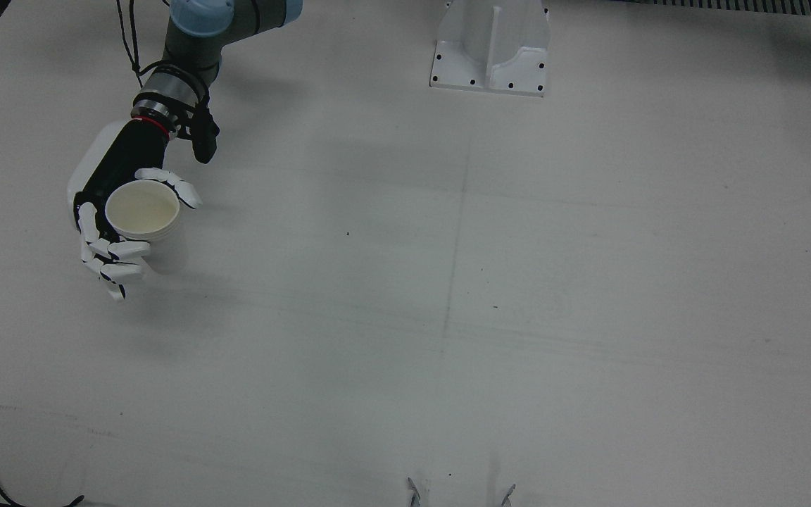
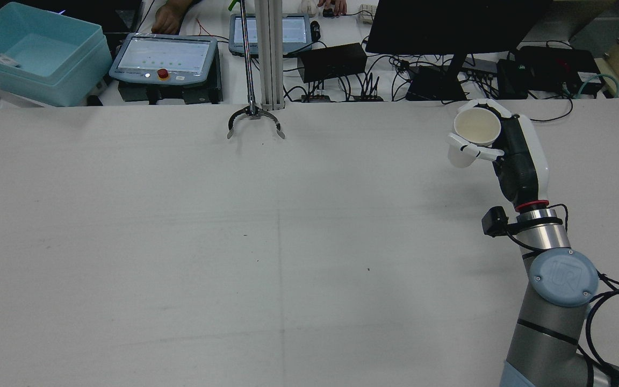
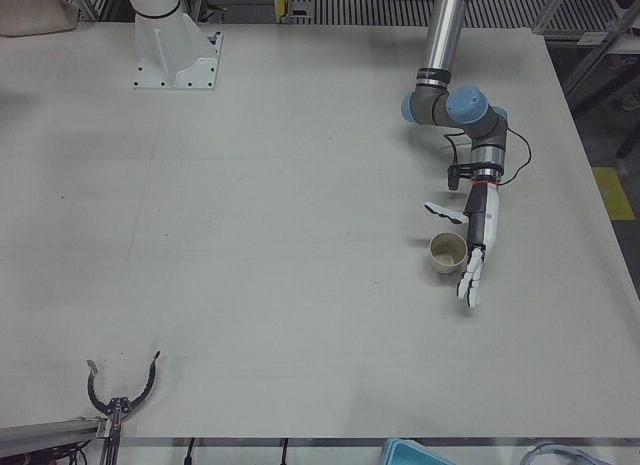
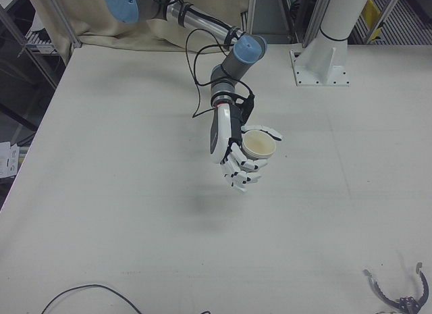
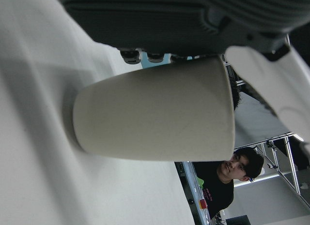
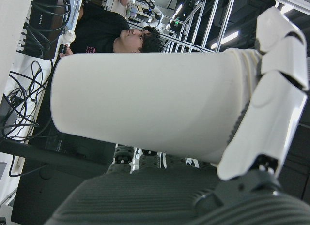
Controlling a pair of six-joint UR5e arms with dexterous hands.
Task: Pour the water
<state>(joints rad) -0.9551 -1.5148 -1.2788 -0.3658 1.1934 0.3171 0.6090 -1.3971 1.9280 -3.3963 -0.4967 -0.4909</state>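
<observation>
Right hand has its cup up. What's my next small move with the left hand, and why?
Probably close the left hand on the standing cup. Its fingers lie spread beside that cup and do not grip it, while the right hand already holds the raised cup upright above the table.

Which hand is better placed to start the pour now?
Right, probably. The right hand already grips a lifted cup, while the left hand lies open beside the second cup standing on the table.
</observation>
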